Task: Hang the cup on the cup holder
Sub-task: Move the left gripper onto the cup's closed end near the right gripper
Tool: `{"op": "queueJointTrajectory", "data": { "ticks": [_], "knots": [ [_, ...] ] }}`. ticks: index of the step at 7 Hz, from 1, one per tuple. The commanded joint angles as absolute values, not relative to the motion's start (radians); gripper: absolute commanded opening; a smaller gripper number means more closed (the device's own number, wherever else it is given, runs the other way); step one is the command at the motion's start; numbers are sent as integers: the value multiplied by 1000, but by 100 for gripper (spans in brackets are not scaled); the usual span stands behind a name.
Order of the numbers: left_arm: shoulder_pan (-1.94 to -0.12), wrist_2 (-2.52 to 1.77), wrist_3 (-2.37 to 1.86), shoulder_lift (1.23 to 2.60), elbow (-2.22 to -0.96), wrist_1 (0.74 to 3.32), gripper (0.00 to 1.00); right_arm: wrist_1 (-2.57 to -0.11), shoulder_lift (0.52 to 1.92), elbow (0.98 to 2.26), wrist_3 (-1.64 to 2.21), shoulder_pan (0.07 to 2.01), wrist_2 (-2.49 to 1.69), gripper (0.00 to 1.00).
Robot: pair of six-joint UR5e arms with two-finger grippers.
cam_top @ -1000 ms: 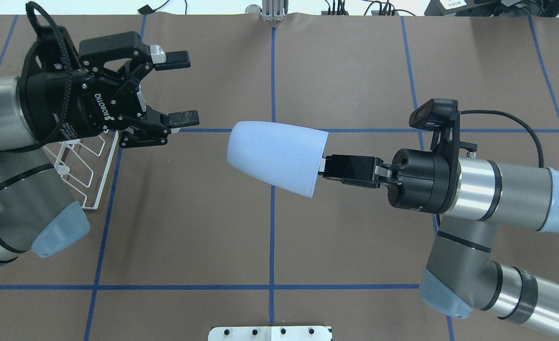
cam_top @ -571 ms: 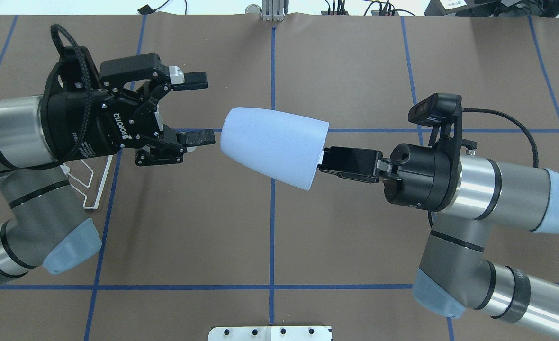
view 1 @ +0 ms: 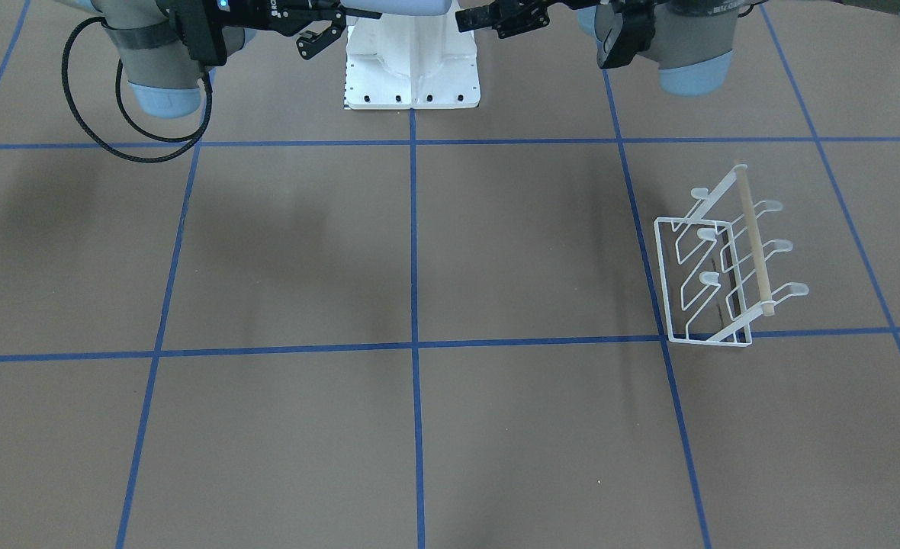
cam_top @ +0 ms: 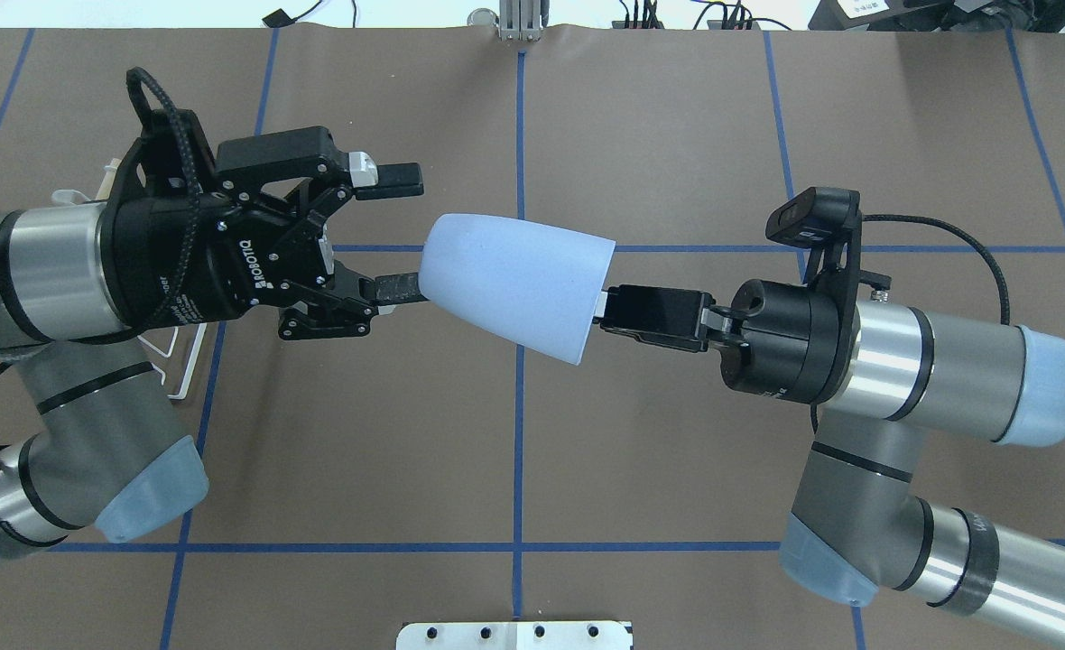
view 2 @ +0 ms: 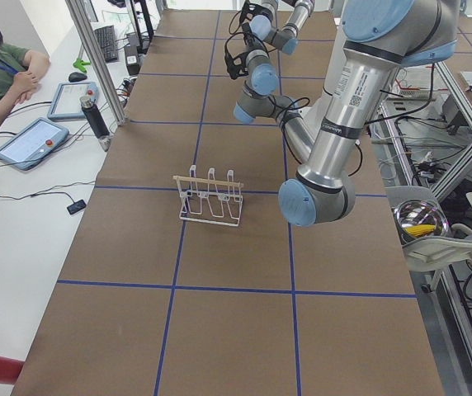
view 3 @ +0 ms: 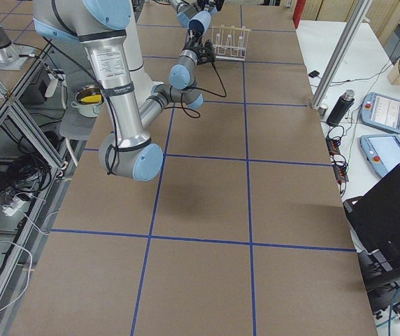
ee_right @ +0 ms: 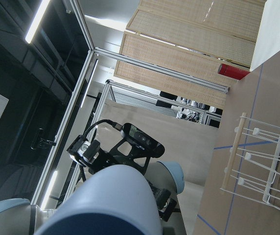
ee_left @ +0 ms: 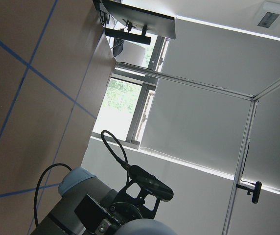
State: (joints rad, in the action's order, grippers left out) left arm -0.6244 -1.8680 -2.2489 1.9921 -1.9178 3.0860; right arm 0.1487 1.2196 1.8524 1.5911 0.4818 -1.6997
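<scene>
Cup (cam_top: 514, 284) rim hides the right tool (cam_top: 601, 311) fingertips overhead.

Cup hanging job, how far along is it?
Done: the cup is lifted, the right gripper shut on its rim. In hand: apparently a hand-over, the open left gripper at its closed end. Left: hanging it; the rack is bare.

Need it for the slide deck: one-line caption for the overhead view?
The right gripper holds the cup sideways by its rim, its base pointing at the open left gripper.
</scene>
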Motion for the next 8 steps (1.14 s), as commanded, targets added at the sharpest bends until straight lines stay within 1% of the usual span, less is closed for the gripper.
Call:
{"op": "queueJointTrajectory", "data": {
  "ticks": [1,5,6,8],
  "knots": [
    [-595,-1865,-2247,2002,-1916,3083,98,149,1220,1852,1592,477,-1700,0],
    [-578,-1865,-2247,2020,-1916,3079,98,149,1221,1852,1591,469,-1700,0],
    [-578,-1865,-2247,2022,-1916,3079,96,149,1221,1852,1591,469,-1700,0],
    [-575,-1865,-2246,2022,-1917,3079,83,150,1223,1852,1591,460,-1701,0]
  ]
}}
